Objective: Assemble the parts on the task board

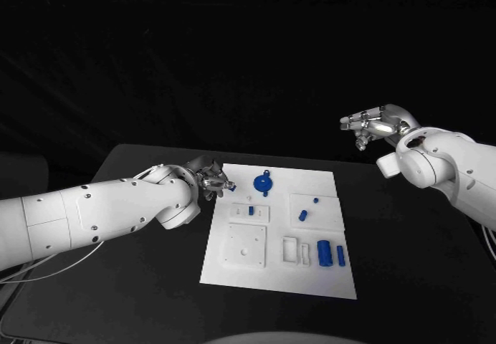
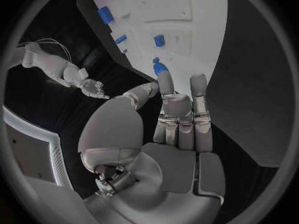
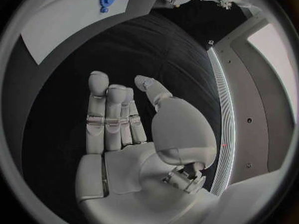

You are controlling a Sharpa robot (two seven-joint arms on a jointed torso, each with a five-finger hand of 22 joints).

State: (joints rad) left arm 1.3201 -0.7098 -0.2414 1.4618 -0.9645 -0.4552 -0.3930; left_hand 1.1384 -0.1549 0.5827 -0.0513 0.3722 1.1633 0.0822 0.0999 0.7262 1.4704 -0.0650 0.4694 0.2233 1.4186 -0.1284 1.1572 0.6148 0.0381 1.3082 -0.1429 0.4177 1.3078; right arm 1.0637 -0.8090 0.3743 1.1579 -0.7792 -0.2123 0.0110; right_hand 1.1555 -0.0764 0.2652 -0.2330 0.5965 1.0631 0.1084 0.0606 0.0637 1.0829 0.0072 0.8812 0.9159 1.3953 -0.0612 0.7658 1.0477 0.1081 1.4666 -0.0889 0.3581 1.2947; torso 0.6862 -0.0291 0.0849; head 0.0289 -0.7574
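We see the left hand (image 1: 211, 179) at the task board's (image 1: 248, 276) left edge — fingers closed on a small blue part; the right hand (image 1: 376, 125) part-open, holding nothing, raised off the surface (image 1: 124, 301).

Black matte counter (image 1: 124, 287), rounded far-left corner, far edge running left to right about mid-scene. Behind and around it everything is black: no wall, floor or window can be made out, just a dark backdrop with light falling on the counter only. Right wrist view picks up a pale grey panel (image 3: 252, 109) with a thin bright strip (image 3: 225, 114) along its edge beside the counter, with a lighter panel (image 3: 277, 50) past it; can't tell what these belong to.
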